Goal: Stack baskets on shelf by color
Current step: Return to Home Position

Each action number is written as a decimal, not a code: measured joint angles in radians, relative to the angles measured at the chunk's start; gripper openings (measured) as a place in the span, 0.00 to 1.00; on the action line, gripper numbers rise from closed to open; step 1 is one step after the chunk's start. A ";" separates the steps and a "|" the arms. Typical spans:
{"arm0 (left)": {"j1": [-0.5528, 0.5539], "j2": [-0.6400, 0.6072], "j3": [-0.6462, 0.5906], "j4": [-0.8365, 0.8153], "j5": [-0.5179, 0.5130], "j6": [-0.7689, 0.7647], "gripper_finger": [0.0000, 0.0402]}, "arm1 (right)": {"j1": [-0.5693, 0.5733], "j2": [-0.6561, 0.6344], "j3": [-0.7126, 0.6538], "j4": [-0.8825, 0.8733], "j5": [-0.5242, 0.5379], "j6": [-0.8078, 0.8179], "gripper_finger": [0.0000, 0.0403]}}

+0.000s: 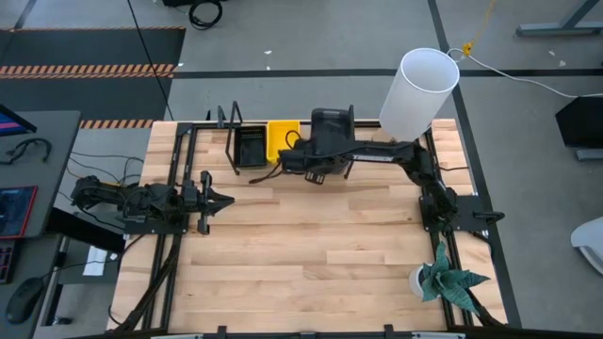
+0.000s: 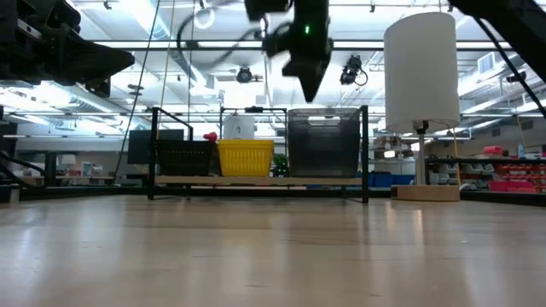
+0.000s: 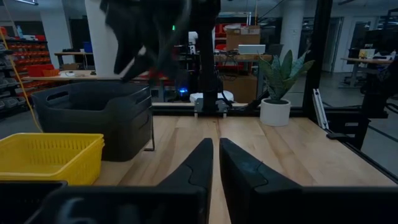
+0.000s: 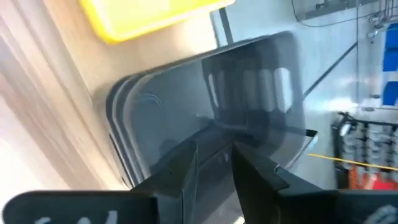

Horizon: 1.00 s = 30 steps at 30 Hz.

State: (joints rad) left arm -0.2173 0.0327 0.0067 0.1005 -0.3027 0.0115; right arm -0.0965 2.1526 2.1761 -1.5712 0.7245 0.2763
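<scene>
The shelf (image 2: 256, 181) stands along the table's far edge. On it rest, from left to right, the black mesh baskets (image 2: 183, 158) (image 1: 250, 148), the yellow baskets (image 2: 246, 158) (image 1: 282, 137) and the stacked dark grey baskets (image 2: 324, 141) (image 1: 332, 125). My right gripper (image 2: 307, 85) (image 1: 316, 175) hangs well above the table just in front of the grey stack, partly open and empty, pointing down. Its wrist view looks down into the grey stack (image 4: 211, 99). My left gripper (image 1: 224, 199) (image 3: 216, 163) is shut and empty at the table's left, pointing right.
A tall white cylinder (image 1: 419, 91) (image 2: 420, 68) stands on a wooden base at the far right, next to the shelf. A potted plant (image 1: 443, 279) stands at the near right corner. The wide middle and near part of the wooden tabletop (image 1: 311, 254) lies bare.
</scene>
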 joint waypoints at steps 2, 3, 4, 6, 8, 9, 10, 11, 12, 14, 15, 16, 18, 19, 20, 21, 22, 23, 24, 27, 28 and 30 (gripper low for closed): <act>0.000 0.000 0.000 0.000 0.000 0.000 0.08 | 0.004 -0.018 0.018 0.000 -0.005 0.017 0.26; 0.000 0.000 0.000 0.000 0.000 0.000 0.07 | 0.006 -0.022 0.025 0.000 -0.011 0.022 0.26; 0.000 0.000 0.000 0.000 0.000 0.000 0.07 | 0.008 -0.025 0.030 0.000 -0.019 0.029 0.26; 0.000 0.000 0.000 0.000 0.000 0.000 0.07 | 0.017 -0.041 0.032 0.004 -0.039 0.039 0.25; 0.000 0.000 0.000 0.000 0.000 0.000 0.08 | 0.028 -0.061 0.035 0.020 -0.082 0.038 0.26; 0.000 0.000 0.000 0.000 0.000 0.000 0.08 | 0.033 -0.066 0.036 0.033 -0.107 0.038 0.26; 0.000 0.000 0.000 0.000 0.000 0.000 0.09 | 0.038 -0.066 0.036 0.052 -0.133 0.034 0.25; 0.000 0.000 0.000 0.000 0.000 0.000 0.09 | 0.042 -0.064 0.036 0.075 -0.160 0.026 0.25; 0.000 0.000 0.000 0.000 0.000 0.000 0.09 | 0.047 -0.061 0.035 0.099 -0.185 0.012 0.25; 0.000 0.000 0.000 0.000 0.000 0.000 0.10 | 0.055 -0.060 0.034 0.153 -0.227 -0.019 0.26; 0.000 0.000 0.000 0.000 0.000 0.000 0.10 | 0.060 -0.060 0.034 0.189 -0.246 -0.034 0.26; 0.000 0.000 0.000 0.000 0.000 0.000 0.10 | 0.064 -0.060 0.034 0.224 -0.264 -0.046 0.26; 0.000 0.000 0.000 0.000 0.000 0.000 0.10 | 0.070 -0.060 0.034 0.297 -0.289 -0.063 0.26; 0.000 0.000 0.000 0.000 0.000 0.000 0.09 | 0.073 -0.060 0.034 0.336 -0.297 -0.065 0.26; 0.000 0.000 0.000 0.000 0.000 0.000 0.09 | 0.076 -0.060 0.034 0.369 -0.306 -0.067 0.26; 0.000 0.000 0.000 0.000 0.000 0.000 0.09 | 0.076 -0.060 0.034 0.399 -0.317 -0.073 0.26; 0.000 0.000 0.000 0.000 0.000 0.000 0.08 | 0.076 -0.060 0.031 0.430 -0.332 -0.083 0.26; 0.000 0.000 0.000 0.000 0.000 0.000 0.08 | 0.076 -0.060 0.019 0.466 -0.346 -0.089 0.27; 0.000 0.000 0.000 0.000 0.000 0.000 0.08 | 0.076 -0.060 0.003 0.501 -0.358 -0.090 0.27; 0.000 0.000 0.000 0.000 0.000 0.000 0.07 | 0.076 -0.058 -0.032 0.568 -0.370 -0.092 0.29; 0.000 0.000 0.000 0.000 0.000 0.000 0.07 | 0.076 -0.058 -0.045 0.598 -0.371 -0.100 0.30; 0.000 0.000 0.000 0.000 0.000 0.000 0.07 | 0.071 -0.060 -0.080 0.666 -0.371 -0.123 0.31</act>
State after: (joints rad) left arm -0.2173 0.0326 0.0067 0.1005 -0.3028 0.0114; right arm -0.0257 2.0926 2.0961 -0.9048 0.3534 0.1529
